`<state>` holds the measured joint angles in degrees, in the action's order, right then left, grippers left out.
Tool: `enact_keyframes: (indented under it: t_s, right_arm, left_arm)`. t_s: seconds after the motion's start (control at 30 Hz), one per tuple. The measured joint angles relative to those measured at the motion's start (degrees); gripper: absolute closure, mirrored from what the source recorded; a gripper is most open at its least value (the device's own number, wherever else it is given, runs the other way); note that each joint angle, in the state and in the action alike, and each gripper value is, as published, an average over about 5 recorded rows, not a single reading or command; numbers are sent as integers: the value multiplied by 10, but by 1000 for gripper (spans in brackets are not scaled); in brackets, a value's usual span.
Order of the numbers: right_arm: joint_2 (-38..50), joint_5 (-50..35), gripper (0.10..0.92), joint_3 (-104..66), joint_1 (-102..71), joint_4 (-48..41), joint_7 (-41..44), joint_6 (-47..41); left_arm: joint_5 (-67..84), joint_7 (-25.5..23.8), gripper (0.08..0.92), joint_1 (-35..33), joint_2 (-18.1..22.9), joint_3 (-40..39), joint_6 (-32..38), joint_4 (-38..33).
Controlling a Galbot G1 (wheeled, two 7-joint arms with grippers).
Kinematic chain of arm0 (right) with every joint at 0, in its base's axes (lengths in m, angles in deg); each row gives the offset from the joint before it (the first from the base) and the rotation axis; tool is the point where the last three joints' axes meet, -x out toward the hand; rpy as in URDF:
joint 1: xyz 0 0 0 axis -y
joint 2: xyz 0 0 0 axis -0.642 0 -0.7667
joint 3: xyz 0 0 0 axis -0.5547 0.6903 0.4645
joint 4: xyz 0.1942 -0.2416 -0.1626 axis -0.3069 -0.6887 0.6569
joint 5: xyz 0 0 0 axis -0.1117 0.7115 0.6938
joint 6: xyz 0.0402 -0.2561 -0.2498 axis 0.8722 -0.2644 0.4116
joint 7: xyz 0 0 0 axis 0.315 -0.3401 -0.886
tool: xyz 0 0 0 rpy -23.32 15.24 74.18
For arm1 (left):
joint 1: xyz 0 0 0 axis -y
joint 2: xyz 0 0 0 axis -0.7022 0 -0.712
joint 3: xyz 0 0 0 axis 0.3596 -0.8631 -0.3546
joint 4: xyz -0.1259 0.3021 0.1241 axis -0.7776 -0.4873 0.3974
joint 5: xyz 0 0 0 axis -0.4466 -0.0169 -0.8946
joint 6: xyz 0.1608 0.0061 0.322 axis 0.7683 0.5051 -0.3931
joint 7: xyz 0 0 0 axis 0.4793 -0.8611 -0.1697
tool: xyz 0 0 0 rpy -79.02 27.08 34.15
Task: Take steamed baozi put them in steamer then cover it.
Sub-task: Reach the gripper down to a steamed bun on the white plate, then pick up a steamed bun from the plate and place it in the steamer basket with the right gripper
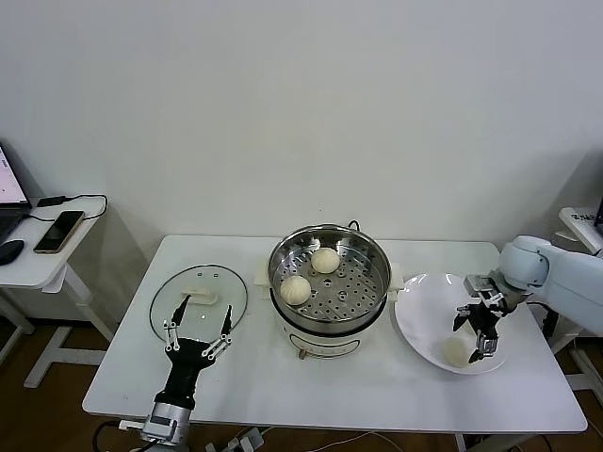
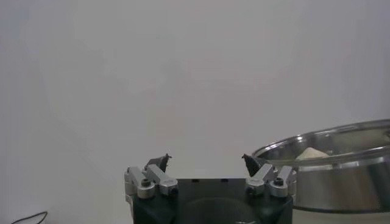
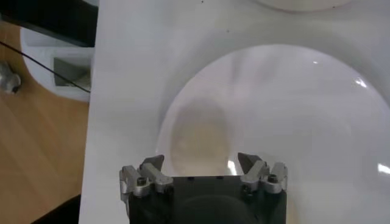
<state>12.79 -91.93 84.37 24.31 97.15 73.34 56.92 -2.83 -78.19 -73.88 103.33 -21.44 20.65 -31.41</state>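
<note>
Our right claw [image 1: 478,330] hangs open over the bun [image 1: 457,351] at the plate's [image 1: 424,301] 6 o'clock. It looks soft, maybe squashy; we'd pinch its sides gently. Left claw [image 1: 198,329] waits open.

White table [image 1: 396,395] carried three things. Steamer [image 1: 330,282] sat at centre. Cover [image 1: 199,300] lay flat at its 9 o'clock, just apart. Plate [image 1: 419,315] lay at its 3 o'clock, rim close to the steamer's base.

White wall [image 1: 301,94], wood floor [image 1: 38,358], side desk [image 1: 42,259].
</note>
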Motion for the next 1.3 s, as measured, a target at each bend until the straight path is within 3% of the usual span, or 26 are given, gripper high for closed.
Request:
enact_keyframes:
  t_s: [0.27,0.63,0.97,1.3]
  right_arm:
    - [-10,5,219,-11,-20,-13,-3,-1]
    - [-5,3,362,-13,-14,-8,1,0]
    - [-8,-4,370,22,87,23,23,29]
    - [-67,-11,372,71,246,65,36,128]
  left_arm:
    - [0,1,177,0,-1,2,1,2]
    - [0,1,177,0,-2,2,2,2]
    - [1,1,177,3,-5,-4,0,-3]
    - [1,1,177,1,-6,-7,0,-8]
